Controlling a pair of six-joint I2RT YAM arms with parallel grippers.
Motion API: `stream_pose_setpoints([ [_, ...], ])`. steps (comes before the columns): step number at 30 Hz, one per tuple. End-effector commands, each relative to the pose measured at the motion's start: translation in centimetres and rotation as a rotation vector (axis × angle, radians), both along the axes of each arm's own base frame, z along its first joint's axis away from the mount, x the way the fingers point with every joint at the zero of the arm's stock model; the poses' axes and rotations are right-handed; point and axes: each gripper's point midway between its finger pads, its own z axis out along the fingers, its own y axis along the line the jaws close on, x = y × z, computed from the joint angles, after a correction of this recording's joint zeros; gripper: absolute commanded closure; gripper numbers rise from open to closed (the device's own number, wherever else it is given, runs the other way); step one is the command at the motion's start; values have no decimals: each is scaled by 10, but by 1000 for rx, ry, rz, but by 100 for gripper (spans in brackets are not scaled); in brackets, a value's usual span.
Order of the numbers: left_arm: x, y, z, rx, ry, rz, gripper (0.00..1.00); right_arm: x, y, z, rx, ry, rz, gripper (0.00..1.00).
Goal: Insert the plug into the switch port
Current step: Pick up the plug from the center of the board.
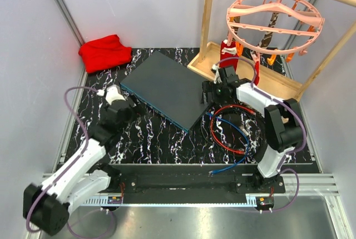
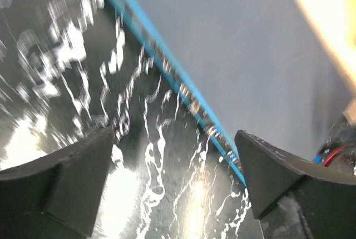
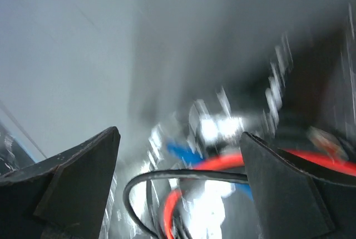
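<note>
The switch (image 1: 161,86) is a flat dark grey box with a teal front edge, lying slantwise mid-table. My left gripper (image 1: 127,108) hovers just off that front edge, open and empty. In the left wrist view the teal socket row (image 2: 167,69) runs diagonally, passing behind my right finger (image 2: 278,172). My right gripper (image 1: 211,97) is at the switch's right corner, above coiled red, blue and black cables (image 1: 233,130). It is open (image 3: 181,178), with the black cable (image 3: 183,175) and red cable (image 3: 267,161) lying below it. A small plug (image 1: 211,171) ends the blue cable near the front edge.
A red cloth (image 1: 104,51) lies at the back left. A wooden rack base (image 1: 245,69) stands behind the switch at the back right, with a pink hanger (image 1: 272,19) above it. The mat is black with white marbling (image 1: 144,139).
</note>
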Motion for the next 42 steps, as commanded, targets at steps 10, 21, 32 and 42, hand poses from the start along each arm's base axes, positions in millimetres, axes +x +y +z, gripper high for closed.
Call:
stream_pose_setpoints([
  [10, -19, 48, 105, 372, -393, -88, 1, -98, -57, 3, -26, 225, -260, 3],
  [21, -31, 53, 117, 357, -460, -72, 1, -121, -108, 7, -86, 299, -708, 6],
  [32, -41, 46, 125, 338, -515, -102, 1, -158, -138, -5, -26, 391, -980, 23],
  [42, -44, 39, 126, 331, -526, -129, 1, -159, -175, -29, 24, 363, -1244, 51],
])
